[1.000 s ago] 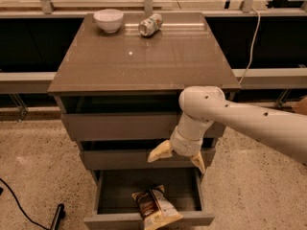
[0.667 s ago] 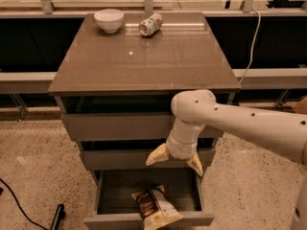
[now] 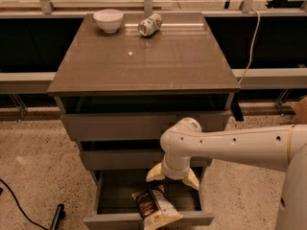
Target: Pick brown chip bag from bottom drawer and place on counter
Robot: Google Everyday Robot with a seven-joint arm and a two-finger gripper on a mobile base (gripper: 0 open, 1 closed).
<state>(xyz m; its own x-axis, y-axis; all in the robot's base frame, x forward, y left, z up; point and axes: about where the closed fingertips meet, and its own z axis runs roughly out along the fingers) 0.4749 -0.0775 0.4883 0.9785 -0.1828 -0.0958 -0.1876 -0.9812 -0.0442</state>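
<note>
The brown chip bag (image 3: 154, 207) lies in the open bottom drawer (image 3: 190, 218), leaning over the drawer's front edge, dark brown at the top and pale cream-yellow below. My gripper (image 3: 173, 177) hangs on the white arm just above and slightly right of the bag, over the drawer's inside. Its cream fingers (image 3: 155, 173) are spread apart, with nothing between them. The glossy grey-brown counter (image 3: 144, 56) tops the cabinet.
A white bowl (image 3: 108, 19) and a printed drink can (image 3: 149, 24) lying on its side sit at the counter's back edge. The two upper drawers (image 3: 120, 124) are pulled out a little. A black cable and handle (image 3: 56, 216) lie on the floor at the left.
The arm has moved left and down, bringing the gripper from the middle drawer's front to just above the chip bag. The bag has not moved.
</note>
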